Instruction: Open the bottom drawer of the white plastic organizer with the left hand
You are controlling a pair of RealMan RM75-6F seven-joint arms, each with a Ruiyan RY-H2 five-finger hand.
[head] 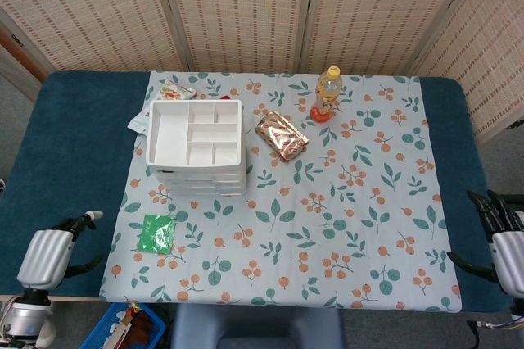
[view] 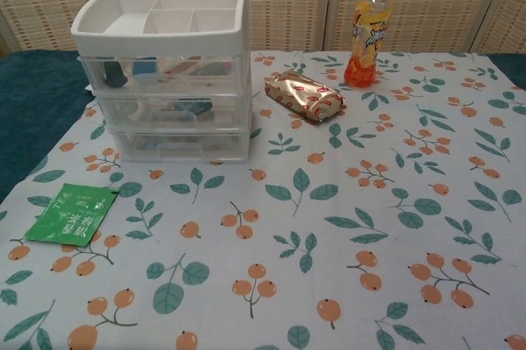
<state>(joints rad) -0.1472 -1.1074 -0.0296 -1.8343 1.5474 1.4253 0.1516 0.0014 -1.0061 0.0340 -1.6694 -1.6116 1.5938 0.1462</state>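
The white plastic organizer (head: 196, 146) stands at the back left of the floral cloth, with a divided tray on top and three clear drawers below. Its bottom drawer (view: 181, 145) is pushed in flush with the frame. My left hand (head: 51, 252) hovers at the table's front left edge, well short of the organizer, fingers apart and holding nothing. My right hand (head: 503, 247) sits at the front right edge, also empty with its fingers spread. Neither hand shows in the chest view.
A green tea packet (head: 155, 233) lies in front of the organizer. A gold foil snack pack (head: 281, 135) and an orange drink bottle (head: 328, 93) stand to its right. A small packet (head: 177, 88) lies behind it. A blue bin (head: 129, 327) sits below the table's front edge.
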